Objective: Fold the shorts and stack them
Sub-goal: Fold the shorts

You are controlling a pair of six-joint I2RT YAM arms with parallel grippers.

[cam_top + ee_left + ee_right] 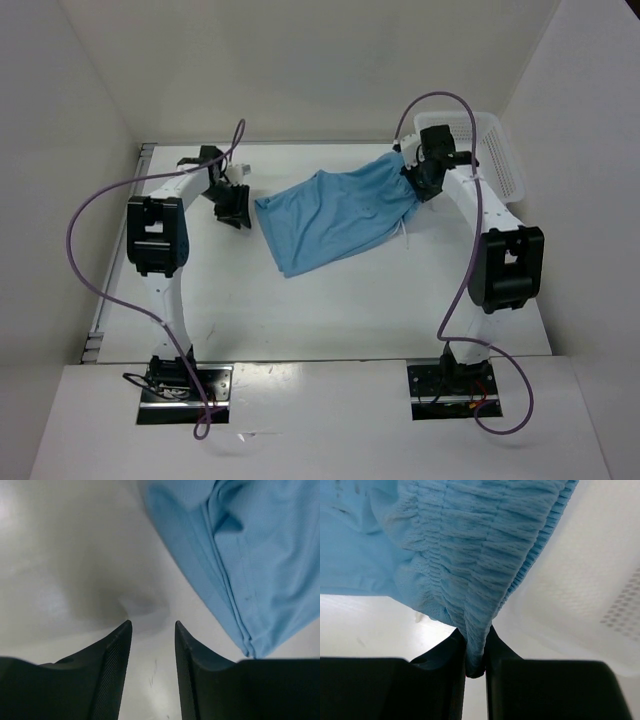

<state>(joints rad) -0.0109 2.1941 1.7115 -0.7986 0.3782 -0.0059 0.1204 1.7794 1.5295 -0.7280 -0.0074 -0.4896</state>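
White walls enclose a white worktop (330, 310) with both arm bases at its near edge. At the left, the left gripper (152, 622) is low over the surface with its jaws apart. Only bare worktop shows between them, so it holds nothing. The leg end of the shorts (335, 215) lies just beside it, to its right, not touching the fingers.

The shorts occupy the middle of the worktop. They are spread mostly flat and run diagonally from the near-left hems to the far-right waistband (470, 545). No crosswise fold is visible.

At the right, the right gripper (475, 630) is clamped on the gathered waistband, which is raised off the surface. A white basket (490, 150) stands just beyond it at the far right.

Assessment: the task appears to be at an early stage. The garment is laid out and tensioned from one end, but folding is not complete and no stacking has been done. Remaining steps are likely to be the fold itself and placement of the folded shorts.
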